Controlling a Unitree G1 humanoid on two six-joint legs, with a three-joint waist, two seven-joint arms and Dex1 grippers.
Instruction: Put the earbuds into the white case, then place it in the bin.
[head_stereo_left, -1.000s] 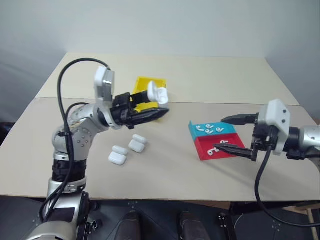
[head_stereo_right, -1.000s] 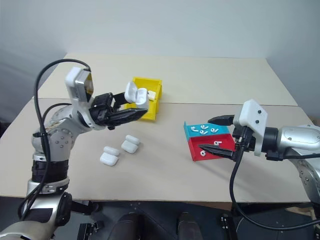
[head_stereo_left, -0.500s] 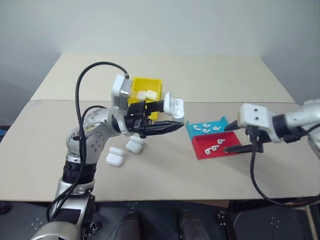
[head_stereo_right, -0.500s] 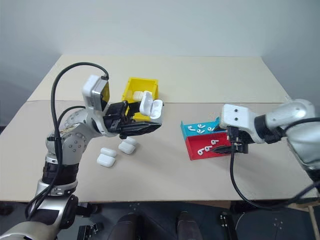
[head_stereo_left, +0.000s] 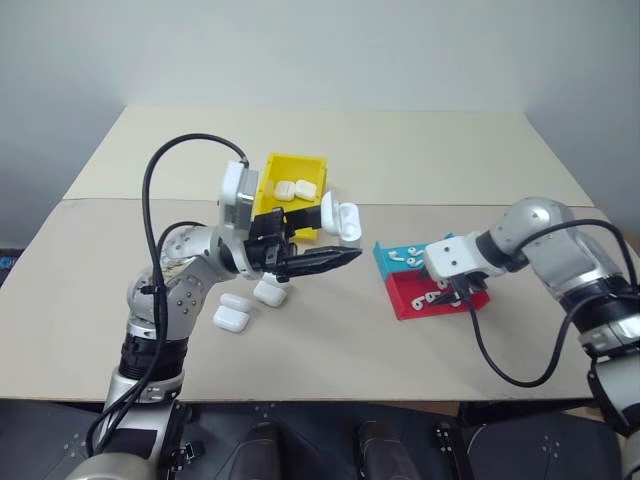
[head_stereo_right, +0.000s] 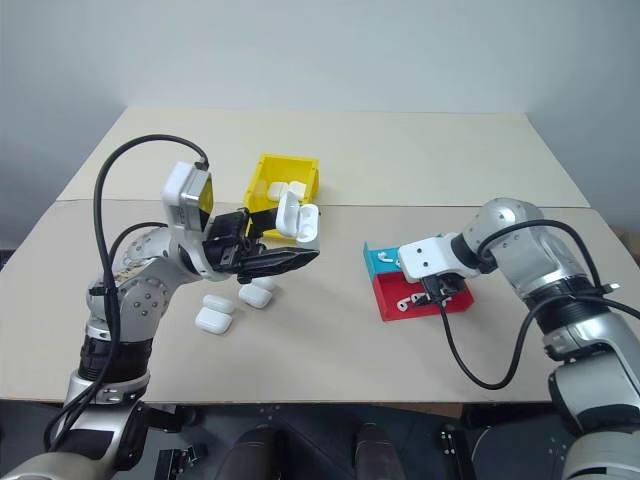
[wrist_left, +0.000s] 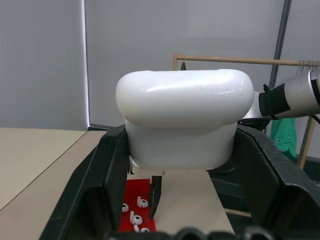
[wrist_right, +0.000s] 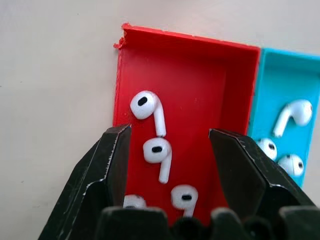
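Nearest you on the left of the beige worktop, two open spare cases lie close together, one nearer and the other just beyond it to the right. Your right gripper points down over the red tray near the right side of the worktop, its fingers standing apart with nothing between them but air, straddling the stemmed earbuds that lie in a row on the tray floor. Touching the red tray's far edge is the teal tray, with a few more earbuds inside it. Above the spare cases, your left gripper reaches toward the right, raised off the worktop, and its fingers are clamped on the white case; the case sits upright between them with its hinged lid flipped open. Farther back, just behind that gripper, the yellow bin rests on the worktop with two closed cases already lying in it. A seam crosses the worktop under the bin, and beyond it the far half is bare except for the back part of the bin.
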